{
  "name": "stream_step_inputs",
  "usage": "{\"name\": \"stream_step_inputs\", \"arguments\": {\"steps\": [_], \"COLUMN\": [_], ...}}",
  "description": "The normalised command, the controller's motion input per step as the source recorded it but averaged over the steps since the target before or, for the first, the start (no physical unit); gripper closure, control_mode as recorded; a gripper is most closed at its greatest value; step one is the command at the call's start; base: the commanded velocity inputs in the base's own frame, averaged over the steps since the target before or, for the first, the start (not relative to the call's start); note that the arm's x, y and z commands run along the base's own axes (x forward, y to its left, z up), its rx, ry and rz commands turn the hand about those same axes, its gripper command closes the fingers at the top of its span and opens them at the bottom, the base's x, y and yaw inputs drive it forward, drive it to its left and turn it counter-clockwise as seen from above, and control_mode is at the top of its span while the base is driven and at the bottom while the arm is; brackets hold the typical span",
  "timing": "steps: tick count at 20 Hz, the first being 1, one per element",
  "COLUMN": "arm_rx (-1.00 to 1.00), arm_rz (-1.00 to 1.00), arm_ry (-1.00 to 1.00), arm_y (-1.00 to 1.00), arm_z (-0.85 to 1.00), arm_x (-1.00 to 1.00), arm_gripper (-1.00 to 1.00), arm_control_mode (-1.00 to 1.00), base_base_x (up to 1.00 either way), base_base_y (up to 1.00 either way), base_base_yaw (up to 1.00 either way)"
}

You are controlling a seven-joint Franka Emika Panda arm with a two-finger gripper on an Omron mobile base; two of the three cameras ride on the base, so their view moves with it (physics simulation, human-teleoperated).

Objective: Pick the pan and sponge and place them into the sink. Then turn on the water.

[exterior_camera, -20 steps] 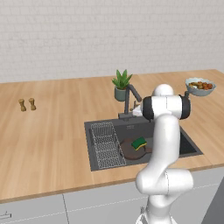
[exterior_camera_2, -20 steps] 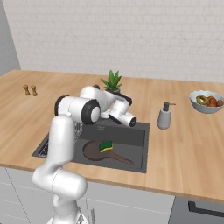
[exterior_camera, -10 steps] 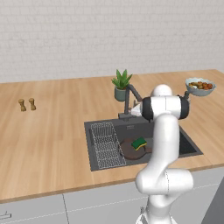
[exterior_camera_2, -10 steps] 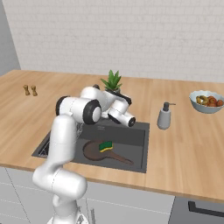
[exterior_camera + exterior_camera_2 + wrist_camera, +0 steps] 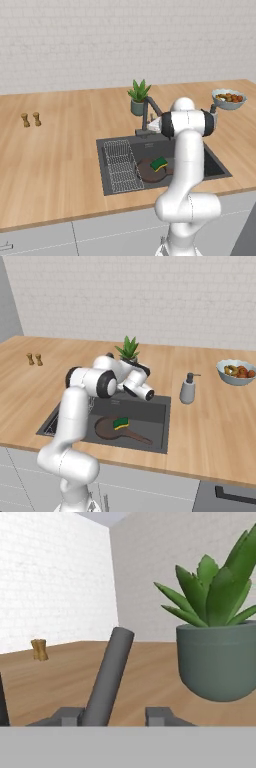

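The pan (image 5: 111, 427) lies flat on the floor of the sink (image 5: 156, 442), and the sponge (image 5: 120, 422) rests on top of it, green side up. Both sit below the fingers and nearer the robot's base than they are. With these two already in the basin, the placing part of the job looks finished, and what remains is judged to be the water; no stream falls from the spout.

That explains where the hand is held. The gripper (image 5: 114, 714) is up at the back rim of the sink, level with the faucet (image 5: 148, 116), and the hand view looks along the surface past a dark grey bar (image 5: 108, 678) that rises between the two finger tips. This bar is probably the faucet's lever or neck, though which one is not clear. The fingers (image 5: 161, 716) stand close on either side of its base, yet the pictures do not settle whether they are clenched on it or only flanking it, so the grip cannot be told.

The bar's long axis tilts upward and away from the fingers, leaning slightly toward the potted plant (image 5: 220, 657) just beyond them. The pan's handle (image 5: 137, 436) runs along the sink floor toward the right base camera's side, pointing away from the wire rack (image 5: 122, 165).
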Motion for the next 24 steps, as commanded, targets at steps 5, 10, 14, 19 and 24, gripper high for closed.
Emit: {"name": "stream_step_inputs", "arguments": {"steps": [5, 10, 14, 19, 24], "arm_rx": [0.0, 0.0, 0.04, 0.08, 0.16], "arm_rz": [-0.02, -0.05, -0.11, -0.22, -0.15], "arm_ry": [-0.03, -0.03, 0.0, 0.0, 0.0], "arm_y": [0.0, -0.04, -0.41, -0.67, -0.87], "arm_z": [-0.13, -0.17, -0.27, -0.4, -0.44], "arm_x": [0.43, 0.42, 0.48, 0.49, 0.48], "arm_gripper": [1.0, 1.0, 1.0, 1.0, 1.0], "arm_control_mode": [-1.0, -1.0, -1.0, -1.0, -1.0], "base_base_x": [0.0, 0.0, 0.0, 0.0, 0.0], "base_base_y": [0.0, 0.0, 0.0, 0.0, 0.0], "base_base_yaw": [0.0, 0.0, 0.0, 0.0, 0.0]}}
